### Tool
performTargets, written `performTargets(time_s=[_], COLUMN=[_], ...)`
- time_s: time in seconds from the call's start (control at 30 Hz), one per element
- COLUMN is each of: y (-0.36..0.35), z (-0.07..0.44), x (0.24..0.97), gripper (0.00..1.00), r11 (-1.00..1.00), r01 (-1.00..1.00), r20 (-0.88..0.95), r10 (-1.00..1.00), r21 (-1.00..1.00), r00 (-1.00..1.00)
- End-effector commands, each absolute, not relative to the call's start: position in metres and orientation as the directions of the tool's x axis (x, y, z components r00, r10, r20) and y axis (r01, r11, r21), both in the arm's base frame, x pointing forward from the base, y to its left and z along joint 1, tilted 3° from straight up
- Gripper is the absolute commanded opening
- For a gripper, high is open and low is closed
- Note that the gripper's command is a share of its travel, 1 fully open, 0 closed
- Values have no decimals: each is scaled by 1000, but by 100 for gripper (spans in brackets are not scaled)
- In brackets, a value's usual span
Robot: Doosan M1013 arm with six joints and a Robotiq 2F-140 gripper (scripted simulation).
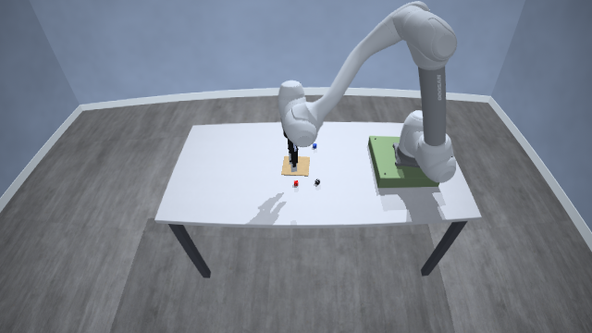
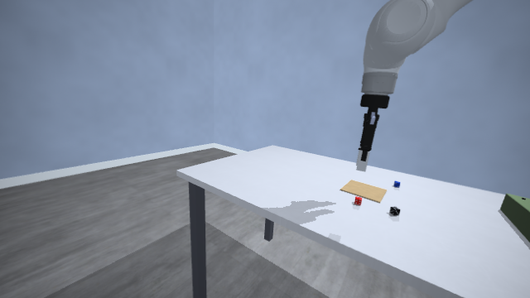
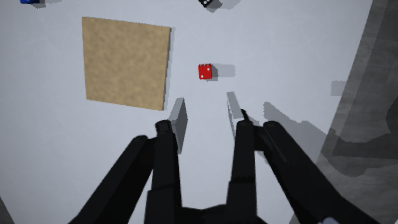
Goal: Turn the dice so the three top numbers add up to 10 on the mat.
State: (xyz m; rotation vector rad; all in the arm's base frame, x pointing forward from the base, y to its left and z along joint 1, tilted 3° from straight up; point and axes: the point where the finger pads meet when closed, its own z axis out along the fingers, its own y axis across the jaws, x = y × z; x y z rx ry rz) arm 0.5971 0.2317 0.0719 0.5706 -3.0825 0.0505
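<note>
Blue walls and a grey plank floor are framing the white tabletop (image 1: pixel 222 185) where I am working. I am hanging my claw (image 3: pixel 206 120) point-down above the near side of the tan mat (image 3: pixel 125 62), with the fingers parting and nothing between them.

None of the three dice is lying on the mat. The red die (image 3: pixel 204 71) is sitting on the tabletop just beside the mat's near edge, and from my wrist it is lying almost straight ahead of my fingertips. The black die (image 2: pixel 394 211) is resting to the right of the red one, a little further from the mat and turned at an angle. The blue die (image 2: pixel 397 184) is sitting beyond the mat's far right corner, apart from it.

I am judging the red die to be the one to go for, since it is nearest. To do this well, I should be spreading the fingers wide enough to pass either side of it, squaring them to two opposite faces, then coming straight down so I am not nudging it or catching the mat's edge. Its pips are showing in my wrist view, so I should be checking its top face before choosing which way to roll it.
</note>
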Motion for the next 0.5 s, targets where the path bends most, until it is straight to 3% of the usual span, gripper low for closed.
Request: performTargets(time_s=[0.0,0.3,0.47], y=[232,232,227], z=[72,71,38], x=[598,598,593], gripper=[100,100,100], r11=[933,934,980], r01=[-358,-356,-194], r20=[32,32,27], r10=[-357,-355,-193], r21=[-30,-30,-35], r00=[-933,-934,-981])
